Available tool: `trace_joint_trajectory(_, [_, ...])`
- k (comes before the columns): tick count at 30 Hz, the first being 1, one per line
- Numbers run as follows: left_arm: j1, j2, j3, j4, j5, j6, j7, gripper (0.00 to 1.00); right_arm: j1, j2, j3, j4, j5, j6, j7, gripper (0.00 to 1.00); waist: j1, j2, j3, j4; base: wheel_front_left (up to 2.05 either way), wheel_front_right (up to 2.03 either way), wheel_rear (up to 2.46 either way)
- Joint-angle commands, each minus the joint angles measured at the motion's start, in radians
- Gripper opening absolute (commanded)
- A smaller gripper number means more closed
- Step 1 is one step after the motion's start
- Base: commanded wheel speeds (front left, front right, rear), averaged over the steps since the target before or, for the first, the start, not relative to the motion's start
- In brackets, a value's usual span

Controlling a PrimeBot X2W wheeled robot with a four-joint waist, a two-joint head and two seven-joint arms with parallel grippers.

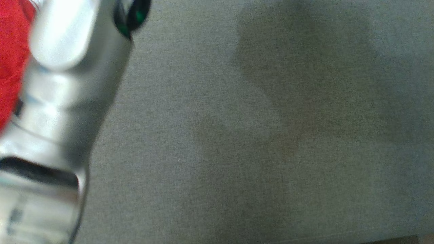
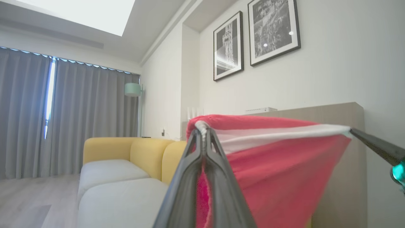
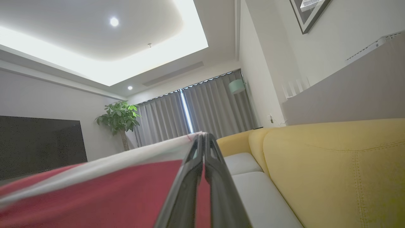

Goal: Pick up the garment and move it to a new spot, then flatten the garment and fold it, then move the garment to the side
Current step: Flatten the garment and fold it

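You had the garment [image 2: 278,167], red with a white band along its top edge, up in the air and stretched taut between both grippers. Your left gripper [image 2: 202,131] had its fingers [image 2: 186,183] clamped together on 1 end of that white band, with the red cloth hanging past them on the right of the left wrist view. Your right gripper [image 3: 204,136] had its 2 fingers pressed together on the white edge as well, the cloth spreading away to the left and downward in the right wrist view. In the left wrist view, 1 dark finger of it reached in from the far right to meet the other end of the band.

In the head view a blurred pale forearm [image 1: 64,101] crossed the left side over a grey woven surface [image 1: 254,135], and a patch of the red cloth showed at the top left corner.

Behind the garment stood a sofa [image 2: 107,148] with a yellow back and pale grey seat cushions. Above it, 2 framed pictures [image 2: 273,30] hung on the wall. Grey curtains [image 2: 79,117] covered the far window, with a mint lamp [image 2: 132,89] beside them. A potted plant [image 3: 118,118] and a dark screen [image 3: 41,145] stood further round the room
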Motion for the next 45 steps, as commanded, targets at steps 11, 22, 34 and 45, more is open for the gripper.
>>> trace_joint_trajectory(11, [0.561,0.043,-0.170,-0.099,-0.018,-0.022,-0.004,0.00,0.552,-0.061,-0.064,-0.134,0.061,0.007,-0.008,0.00,0.0000,0.0000,-0.085,0.026,0.00,0.00,0.00])
trace_joint_trajectory(22, [0.918,0.083,-0.406,-0.096,0.004,-0.022,-0.004,0.00,1.054,-0.024,-0.282,-0.241,0.066,0.007,0.050,0.00,0.0000,0.0000,-0.202,-0.003,0.00,0.00,0.00])
trace_joint_trajectory(34, [0.902,0.119,-0.480,-0.158,-0.051,-0.022,-0.004,0.00,1.262,0.135,-0.510,-0.470,-0.071,0.007,0.262,0.00,0.0000,0.0000,-0.193,0.052,0.00,0.00,0.00])
trace_joint_trajectory(45, [0.826,0.073,-0.240,-0.173,0.076,0.009,-0.004,0.00,1.330,0.238,-0.319,-0.513,-0.264,0.007,0.490,1.00,0.0000,0.0000,-0.152,0.072,0.00,0.00,0.00])
